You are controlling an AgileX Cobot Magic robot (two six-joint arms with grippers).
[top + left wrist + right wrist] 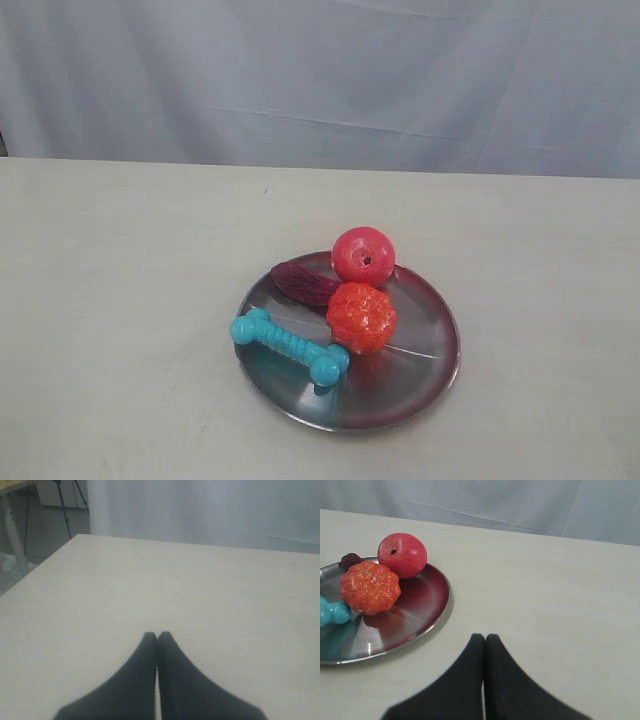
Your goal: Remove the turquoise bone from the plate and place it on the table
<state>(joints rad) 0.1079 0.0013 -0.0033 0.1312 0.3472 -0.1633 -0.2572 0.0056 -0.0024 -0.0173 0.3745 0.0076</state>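
The turquoise bone (290, 346) lies on the left part of the silver plate (420, 370), one knobby end over the plate's left rim. In the right wrist view only one end of the bone (332, 613) shows at the picture's edge, on the plate (415, 622). My right gripper (484, 637) is shut and empty over the beige table (560, 605), apart from the plate's rim. My left gripper (157, 635) is shut and empty over bare table (175, 585). Neither gripper shows in the exterior view.
On the plate also sit a red apple toy (363, 256), an orange knobbly ball (361, 318) and a dark purple piece (305, 283). A pale curtain (320, 70) hangs behind the table (120, 300). A table leg and a tripod (65, 505) stand beyond the table's corner.
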